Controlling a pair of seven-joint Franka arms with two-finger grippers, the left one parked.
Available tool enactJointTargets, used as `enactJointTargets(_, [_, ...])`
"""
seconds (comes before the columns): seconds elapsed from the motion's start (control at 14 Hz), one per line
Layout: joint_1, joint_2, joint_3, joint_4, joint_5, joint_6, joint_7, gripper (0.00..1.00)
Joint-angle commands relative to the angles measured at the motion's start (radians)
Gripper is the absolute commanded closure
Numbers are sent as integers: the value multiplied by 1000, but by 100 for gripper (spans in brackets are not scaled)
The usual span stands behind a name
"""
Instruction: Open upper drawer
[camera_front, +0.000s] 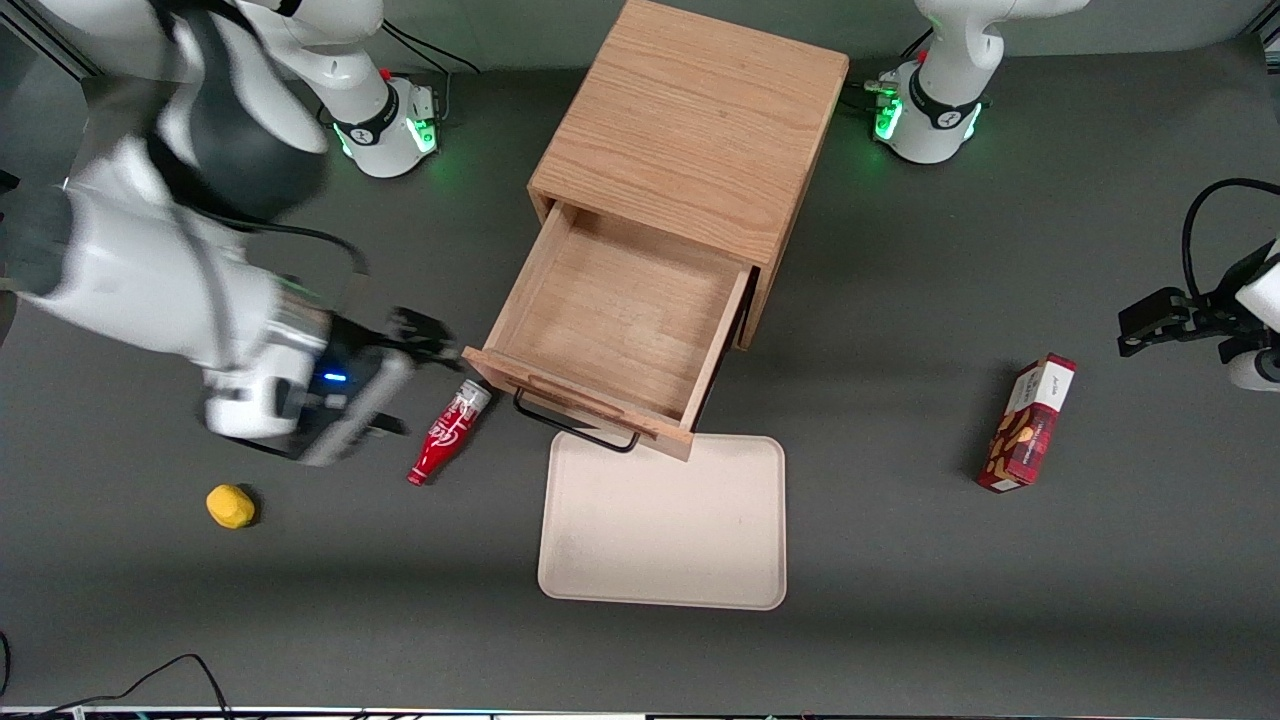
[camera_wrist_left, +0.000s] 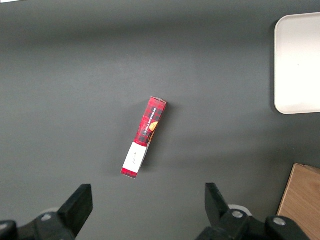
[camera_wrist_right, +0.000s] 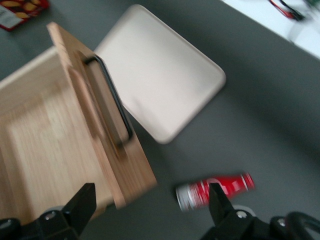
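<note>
The upper drawer of the oak cabinet stands pulled far out and is empty inside. Its front carries a pale raised strip and a thin black wire handle, which overhangs the edge of a beige tray. In the right wrist view the drawer front and its handle show close by. My gripper is open and holds nothing. It hovers beside the drawer's front corner, toward the working arm's end, clear of the handle, with its fingertips spread wide.
A red bottle lies on the table just under my gripper and also shows in the right wrist view. A beige tray lies in front of the drawer. A yellow lemon-like object and a red snack box lie farther off.
</note>
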Motion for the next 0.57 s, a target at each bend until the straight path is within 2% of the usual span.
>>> enactJointTargets(0.0, [-26,-140,-98,-53,-3,-148,163,0])
enactJointTargets(0.29, [-86,-306,-109,-151,-219,-258,452,0])
enactJointTargets(0.36, [-104,-326,-108,-170,-239,-266,510,0])
enactJointTargets(0.5, [-109,-319,-112,-171,-244,-265,503,0])
